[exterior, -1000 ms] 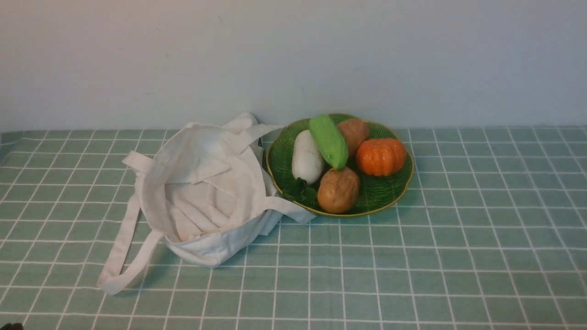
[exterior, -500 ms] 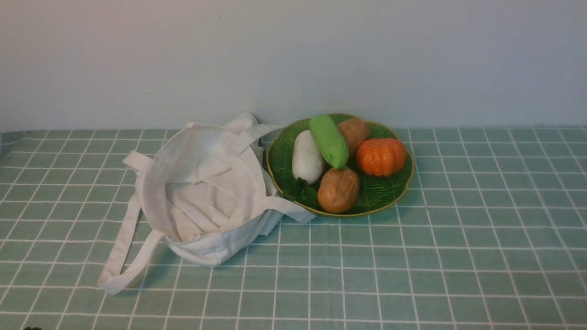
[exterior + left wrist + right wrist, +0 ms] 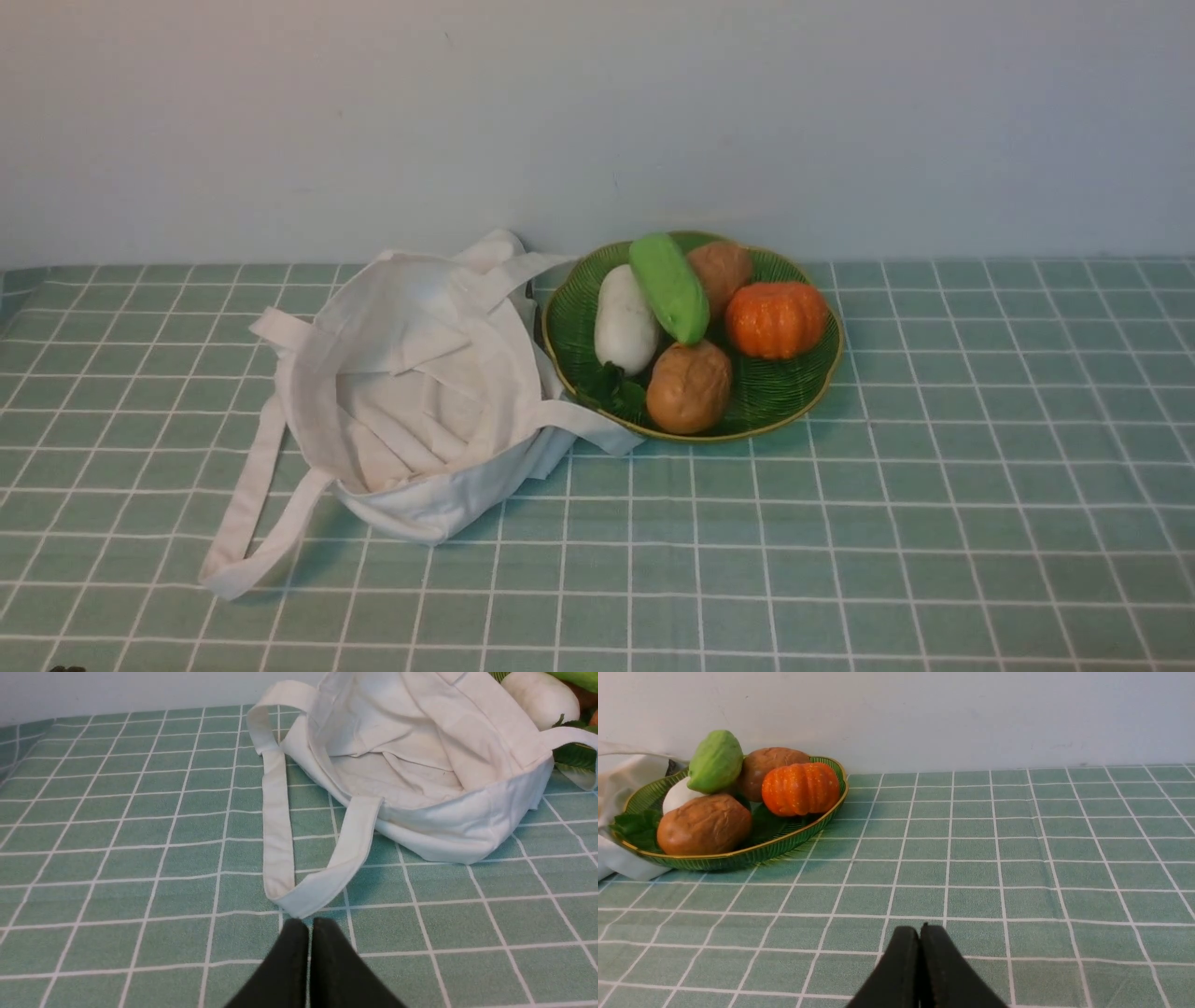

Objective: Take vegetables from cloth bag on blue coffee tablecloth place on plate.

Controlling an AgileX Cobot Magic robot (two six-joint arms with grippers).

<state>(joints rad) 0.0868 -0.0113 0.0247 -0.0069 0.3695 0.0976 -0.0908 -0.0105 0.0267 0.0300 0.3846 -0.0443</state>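
Evidently finished: the gourd [image 3: 668,286] rests on the plate [image 3: 794,397], the cloth bag [image 3: 420,392] lies emptied, and both grippers [image 3: 309,933] [image 3: 920,940] sit pinched together, holding nothing.

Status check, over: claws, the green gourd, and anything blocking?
Left claw shut, empty; right claw shut, empty. Green gourd on the plate, atop the radish. Bag looks empty. Nothing in the way.

No readable text, label, brand, number or sign shows in any view.
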